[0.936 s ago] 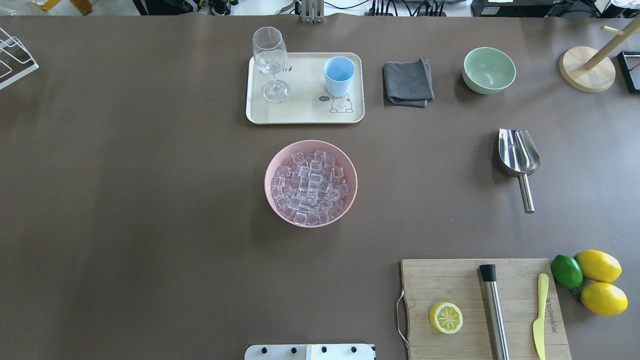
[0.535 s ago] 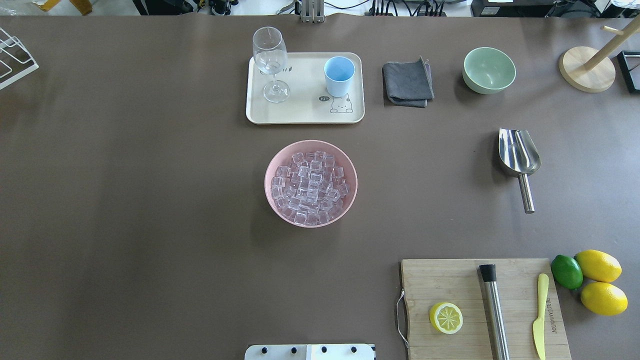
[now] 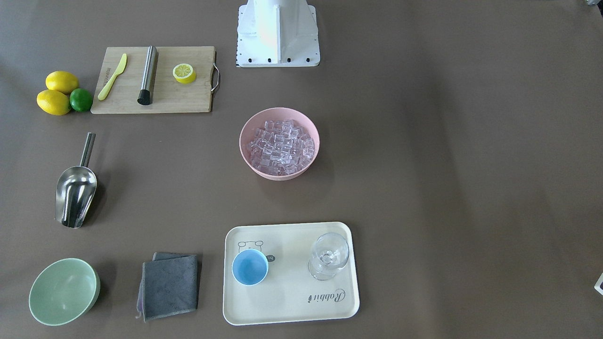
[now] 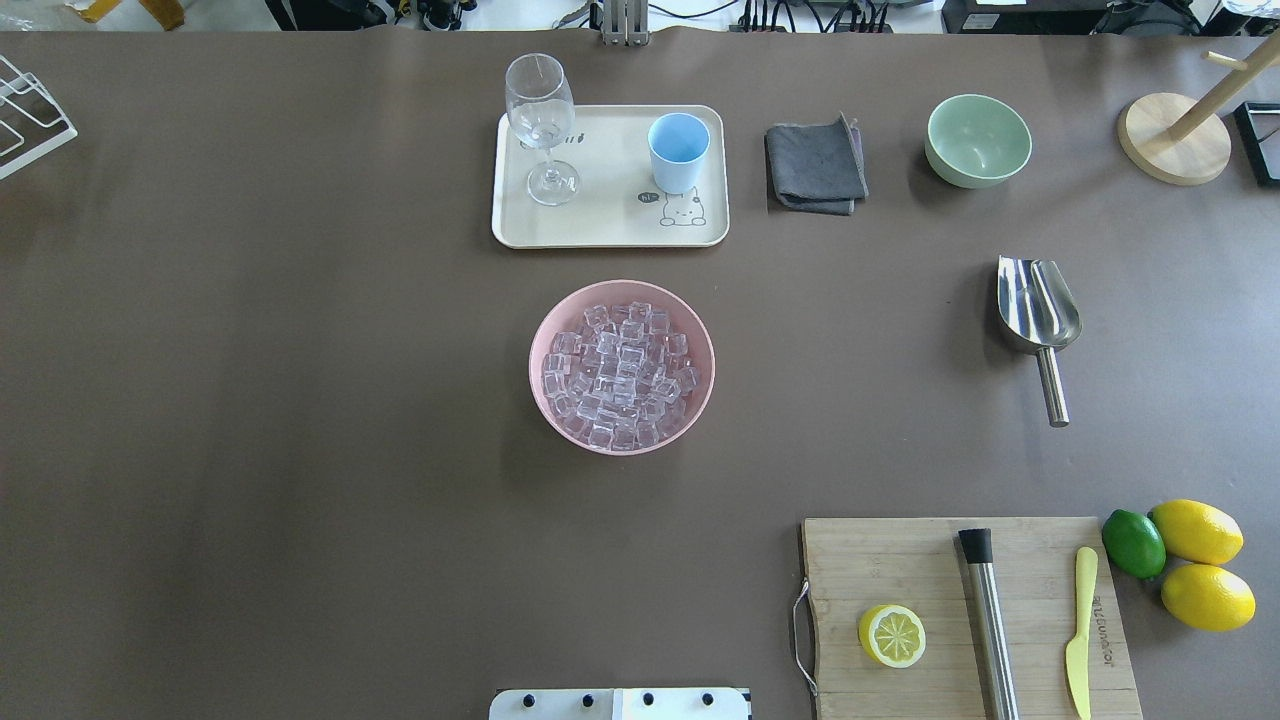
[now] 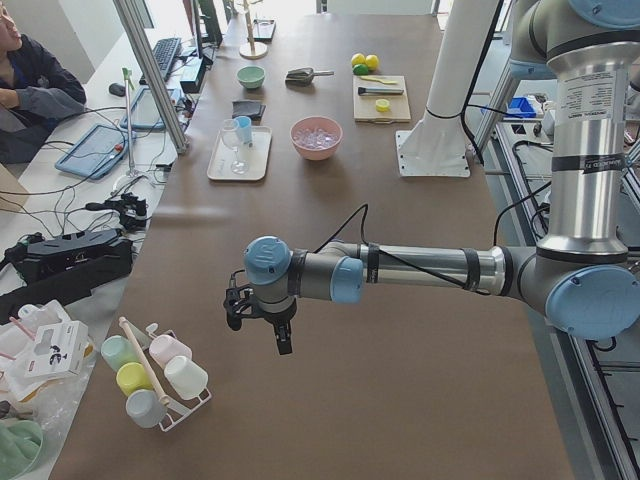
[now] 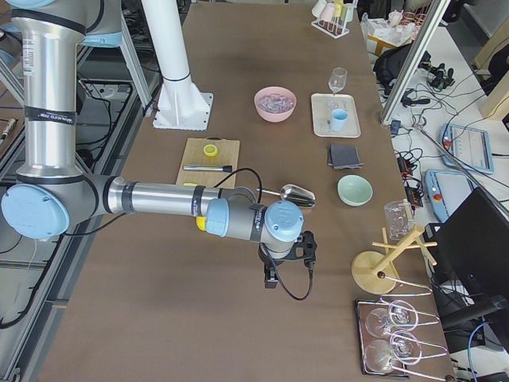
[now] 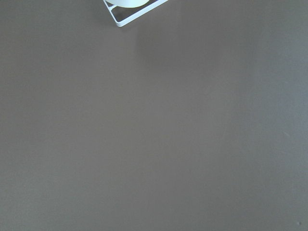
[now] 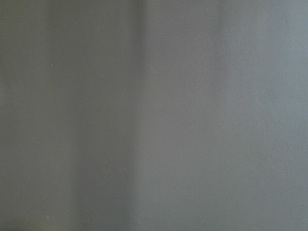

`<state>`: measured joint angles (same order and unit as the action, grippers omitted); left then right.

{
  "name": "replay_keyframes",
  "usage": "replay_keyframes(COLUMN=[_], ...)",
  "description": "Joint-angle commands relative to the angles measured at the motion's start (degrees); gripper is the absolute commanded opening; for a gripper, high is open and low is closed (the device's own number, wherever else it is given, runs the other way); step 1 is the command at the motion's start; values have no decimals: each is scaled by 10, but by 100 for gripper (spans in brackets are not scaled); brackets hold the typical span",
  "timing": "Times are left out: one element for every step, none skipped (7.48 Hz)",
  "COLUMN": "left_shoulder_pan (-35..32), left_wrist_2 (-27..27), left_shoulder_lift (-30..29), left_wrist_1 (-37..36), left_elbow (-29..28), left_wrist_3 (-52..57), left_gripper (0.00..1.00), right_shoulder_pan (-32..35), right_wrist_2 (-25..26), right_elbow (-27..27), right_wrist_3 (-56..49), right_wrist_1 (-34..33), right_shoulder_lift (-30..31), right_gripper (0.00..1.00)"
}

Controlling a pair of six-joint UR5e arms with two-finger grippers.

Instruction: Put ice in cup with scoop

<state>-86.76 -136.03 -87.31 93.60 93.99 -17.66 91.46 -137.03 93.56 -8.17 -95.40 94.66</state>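
The ice (image 4: 620,375) fills a pink bowl (image 4: 537,345) at the table's middle. The light-blue cup (image 4: 678,150) stands upright and empty on a cream tray (image 4: 610,228) behind the bowl. The steel scoop (image 4: 1038,310) lies on the table at the right, handle toward the robot. The left gripper (image 5: 270,325) shows only in the exterior left view, far off at the table's left end. The right gripper (image 6: 274,274) shows only in the exterior right view, past the scoop (image 6: 296,192) at the right end. The left one is open; I cannot tell whether the right one is.
A wine glass (image 4: 541,125) shares the tray. A grey cloth (image 4: 815,165) and a green bowl (image 4: 977,140) lie behind the scoop. A cutting board (image 4: 930,570) holds a lemon half, a steel cylinder (image 4: 988,620) and a yellow knife. Lemons (image 4: 1200,560) lie beside it.
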Motion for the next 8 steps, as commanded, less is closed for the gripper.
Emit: replay_keyframes(left_shoulder_pan=[70, 85, 97, 138, 182, 204, 222, 248], left_wrist_2=[6, 3, 0, 1, 6, 6, 6, 5], left_shoulder_lift=[-8, -16, -26, -37, -50, -61, -81, -90], left_wrist_1=[6, 4, 11, 31, 53, 55, 65, 94], left_elbow=[19, 41, 45, 54, 65, 63, 66, 67], left_wrist_3=[2, -3, 0, 0, -3, -1, -2, -2], left_gripper=[98, 99, 98, 98, 98, 98, 98, 98], right_shoulder_pan=[-1, -11, -36, -77, -121, -153, -190, -221], right_wrist_2=[-1, -3, -6, -25, -28, -23, -19, -7], right_elbow=[14, 29, 56, 85, 109, 112, 110, 110], right_wrist_3=[7, 44, 93, 150, 229, 308, 395, 476], right_wrist_1=[0, 1, 1, 2, 17, 71, 125, 176], right_shoulder_lift=[-1, -3, -4, -7, -9, -7, -9, -11], right_gripper=[100, 100, 100, 100, 100, 100, 99, 99])
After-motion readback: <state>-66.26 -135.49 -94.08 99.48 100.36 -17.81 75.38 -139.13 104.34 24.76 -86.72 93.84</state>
